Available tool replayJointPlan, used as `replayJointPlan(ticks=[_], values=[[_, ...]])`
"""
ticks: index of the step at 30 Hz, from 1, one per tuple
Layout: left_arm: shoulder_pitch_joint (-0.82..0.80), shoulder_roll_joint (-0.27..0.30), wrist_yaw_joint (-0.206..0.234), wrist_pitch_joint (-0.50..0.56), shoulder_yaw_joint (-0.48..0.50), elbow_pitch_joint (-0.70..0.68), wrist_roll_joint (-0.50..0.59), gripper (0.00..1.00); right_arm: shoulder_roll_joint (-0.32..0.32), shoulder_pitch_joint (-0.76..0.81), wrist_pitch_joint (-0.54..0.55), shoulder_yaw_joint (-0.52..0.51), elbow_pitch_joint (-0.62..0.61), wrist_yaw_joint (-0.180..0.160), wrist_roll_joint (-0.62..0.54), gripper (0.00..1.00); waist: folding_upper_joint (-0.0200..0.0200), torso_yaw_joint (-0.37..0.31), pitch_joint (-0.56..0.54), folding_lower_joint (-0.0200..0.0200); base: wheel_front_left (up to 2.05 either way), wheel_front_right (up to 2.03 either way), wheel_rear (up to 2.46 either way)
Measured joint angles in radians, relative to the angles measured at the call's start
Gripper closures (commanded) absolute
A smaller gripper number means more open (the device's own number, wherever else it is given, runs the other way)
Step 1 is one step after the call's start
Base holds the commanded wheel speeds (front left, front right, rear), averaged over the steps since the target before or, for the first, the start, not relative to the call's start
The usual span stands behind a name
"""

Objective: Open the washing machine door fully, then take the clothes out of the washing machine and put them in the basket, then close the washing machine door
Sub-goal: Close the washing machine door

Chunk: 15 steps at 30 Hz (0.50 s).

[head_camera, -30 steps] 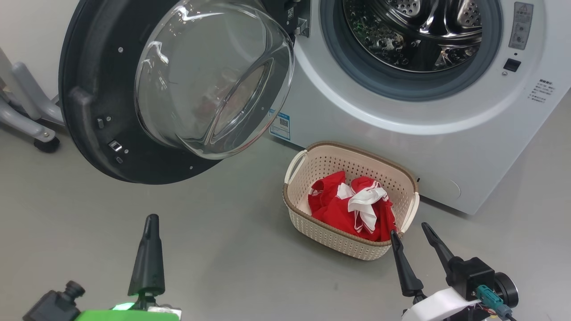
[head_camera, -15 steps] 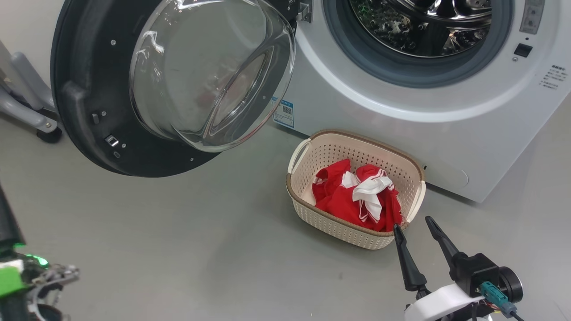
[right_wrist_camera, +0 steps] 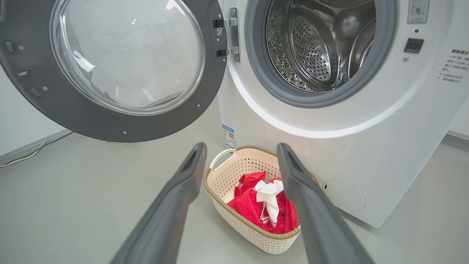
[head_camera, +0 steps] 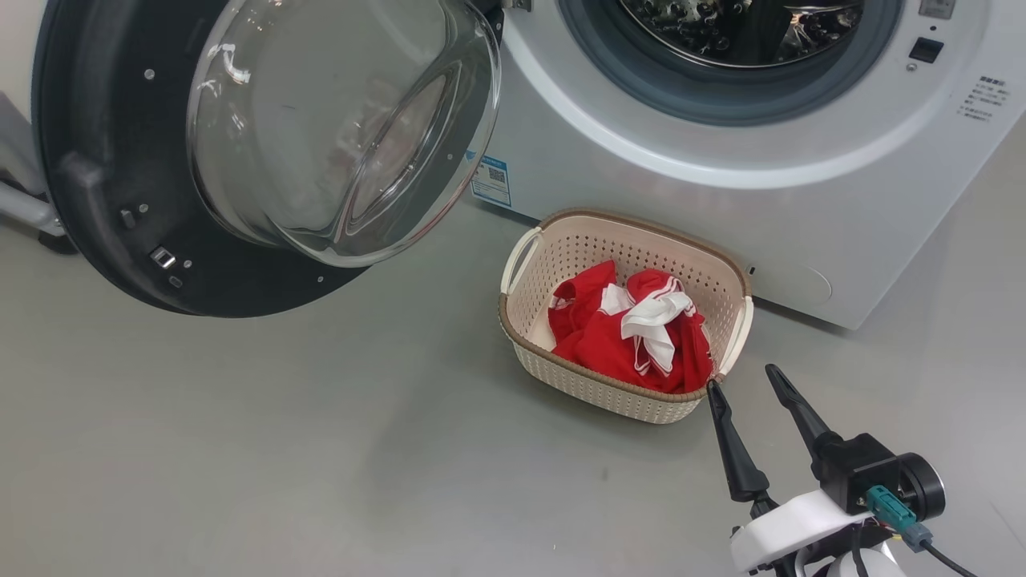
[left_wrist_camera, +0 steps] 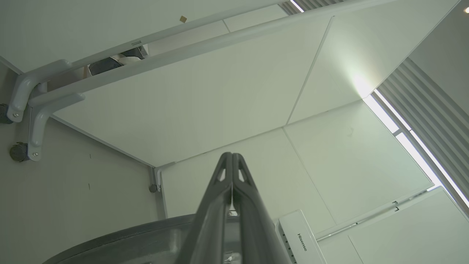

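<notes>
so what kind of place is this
Likely a laundry setup in a lab or test room: a washing machine with its door open, a basket of red clothes, bare grey floor.

camera: head view is shifting, scene sliding up-left | left gripper (left_wrist_camera: 232,157): is swinging out from lower left

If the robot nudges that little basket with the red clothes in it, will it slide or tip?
The basket would probably slide rather than tip: it sits low and wide on the smooth floor. It is likely light, being perforated plastic holding only the crumpled clothes.
</notes>
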Motion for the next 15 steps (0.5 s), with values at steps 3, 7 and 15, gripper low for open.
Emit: replayJointPlan(ticks=[3,7,15], values=[[-0.049,0.033,0.015,0.034,0.008,0.06,-0.032,1.0,-0.008,-0.005,0.004,-0.001,-0.005,0.0,0.0,0.0,0.0,-0.011,0.011,0.0,0.0,0.0,0.0],[-0.093,0.07,0.023,0.076,0.005,0.142,-0.065,1.0,-0.014,-0.011,0.007,0.0,-0.008,0.002,-0.008,0.0,0.0,-0.027,0.026,0.0,0.0,0.0,0.0],[-0.149,0.142,0.031,0.154,-0.039,0.259,-0.068,1.0,-0.019,-0.043,0.016,0.005,-0.018,0.012,-0.009,0.0,0.0,-0.069,0.054,0.0,0.0,0.0,0.0]])
